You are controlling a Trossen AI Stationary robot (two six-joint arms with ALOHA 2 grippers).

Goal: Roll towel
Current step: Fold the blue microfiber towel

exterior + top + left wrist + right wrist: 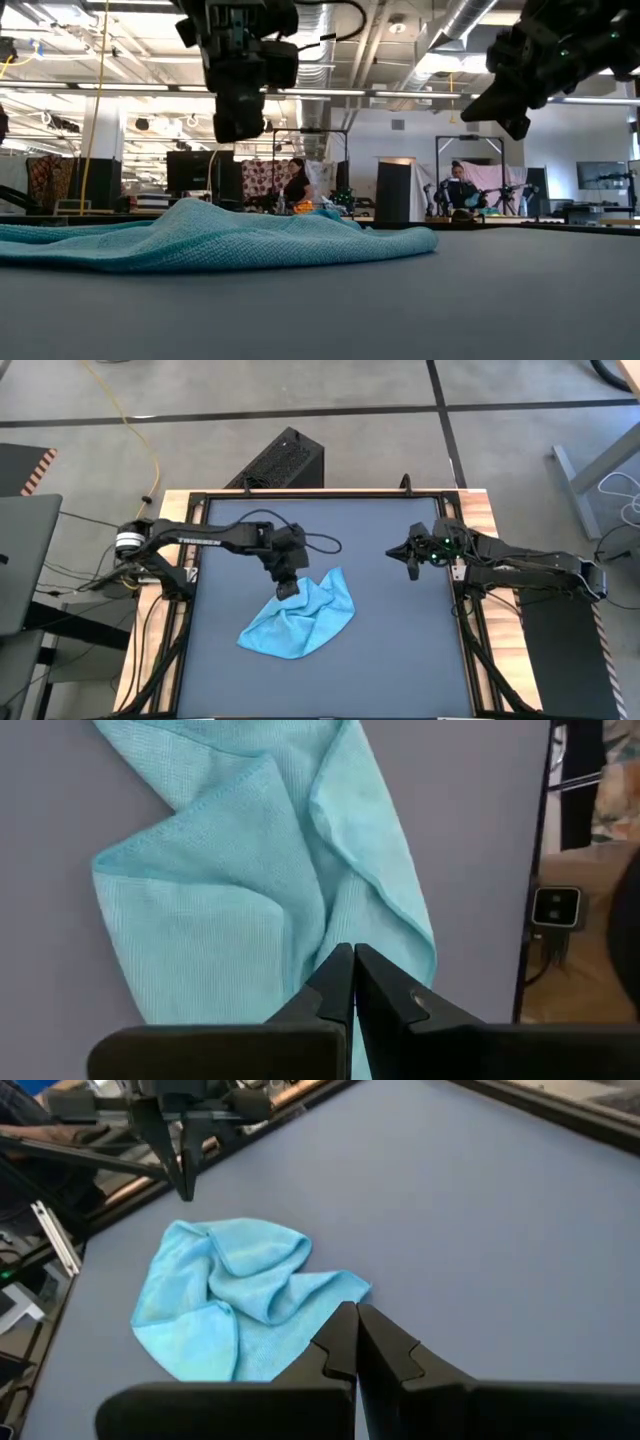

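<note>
The sky-blue towel (300, 618) lies crumpled in loose folds on the dark grey tabletop (400, 660), left of centre. It also shows in the low view (200, 235), the left wrist view (230, 890) and the right wrist view (235, 1295). My left gripper (287, 590) is shut and empty. It points down and hangs above the towel's far edge, clear of the cloth, as the low view (238, 135) and the right wrist view (186, 1192) show. My right gripper (412, 572) is shut and empty, raised over the table's right part, well away from the towel.
A black box (285, 460) stands beyond the table's far edge. The table's wooden border and black frame (470, 610) run along its sides. Bare tabletop lies to the right of and nearer than the towel. People sit far off in the room (297, 185).
</note>
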